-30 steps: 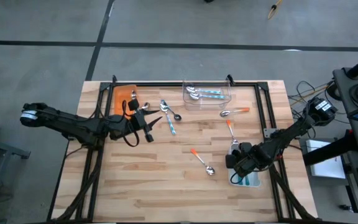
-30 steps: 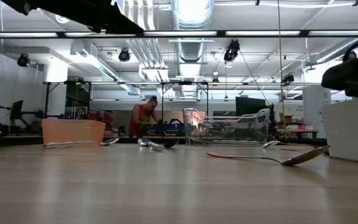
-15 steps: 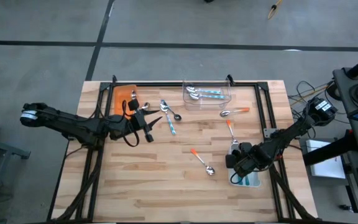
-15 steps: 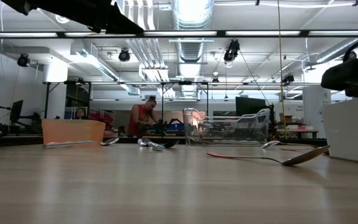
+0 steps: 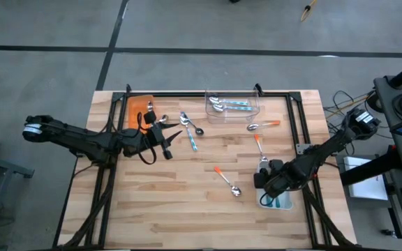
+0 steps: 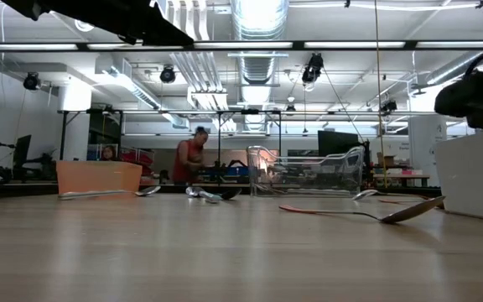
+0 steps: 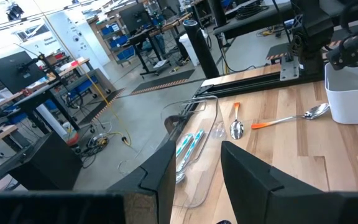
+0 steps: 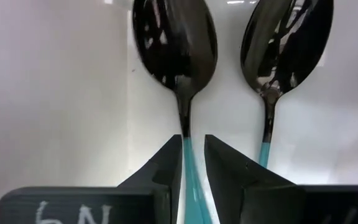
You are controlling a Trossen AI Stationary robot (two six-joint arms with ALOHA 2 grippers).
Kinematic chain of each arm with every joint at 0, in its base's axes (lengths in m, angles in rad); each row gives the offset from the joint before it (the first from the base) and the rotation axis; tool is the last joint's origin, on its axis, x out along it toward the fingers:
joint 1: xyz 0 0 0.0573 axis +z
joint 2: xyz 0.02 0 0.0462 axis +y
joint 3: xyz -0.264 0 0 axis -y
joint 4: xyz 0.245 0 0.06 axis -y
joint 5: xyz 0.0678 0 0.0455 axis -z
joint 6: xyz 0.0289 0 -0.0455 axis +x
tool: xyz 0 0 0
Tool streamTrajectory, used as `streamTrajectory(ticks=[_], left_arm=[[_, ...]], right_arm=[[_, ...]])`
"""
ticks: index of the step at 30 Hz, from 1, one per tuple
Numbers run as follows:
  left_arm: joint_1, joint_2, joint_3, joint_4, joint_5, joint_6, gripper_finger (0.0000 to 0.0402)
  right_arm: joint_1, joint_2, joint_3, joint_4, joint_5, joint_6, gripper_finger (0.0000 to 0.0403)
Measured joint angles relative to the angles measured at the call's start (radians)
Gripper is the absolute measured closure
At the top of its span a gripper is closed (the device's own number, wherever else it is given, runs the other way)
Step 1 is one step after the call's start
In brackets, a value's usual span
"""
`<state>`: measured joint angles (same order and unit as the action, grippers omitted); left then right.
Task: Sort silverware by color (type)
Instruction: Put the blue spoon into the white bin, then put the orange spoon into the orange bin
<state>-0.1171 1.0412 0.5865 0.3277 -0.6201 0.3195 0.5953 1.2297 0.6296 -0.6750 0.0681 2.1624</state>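
Wooden slats make up the table, under bright workshop lights. At its right edge the right gripper hangs over the white tray, fingers narrowly apart around the teal handle of one spoon; a second teal spoon lies just beside it in the tray. The left gripper hovers near the orange tray, fingers parted and holding nothing. Orange spoons lie loose mid-table, and more teal spoons sit in the clear tray.
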Motion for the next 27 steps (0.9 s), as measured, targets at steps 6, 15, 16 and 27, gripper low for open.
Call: streamTrajectory(ticks=[6,15,16,27], left_arm=[[0.0,0.0,0.0,0.0,0.0,0.0,0.0293],[0.0,0.0,0.0,0.0,0.001,0.0,0.0293],[0.0,0.0,0.0,0.001,0.001,0.0,0.0293],[-0.001,0.0,0.0,0.001,0.004,0.0,0.0293]], right_arm=[[0.0,-0.067,0.0,0.0,0.0,0.0,0.0341],[0.0,-0.13,0.081,-0.039,0.008,-0.041,0.0344],[0.0,-0.131,0.099,-0.056,0.009,-0.057,0.0344],[0.0,-0.127,0.278,-0.131,0.118,-0.244,0.0344]])
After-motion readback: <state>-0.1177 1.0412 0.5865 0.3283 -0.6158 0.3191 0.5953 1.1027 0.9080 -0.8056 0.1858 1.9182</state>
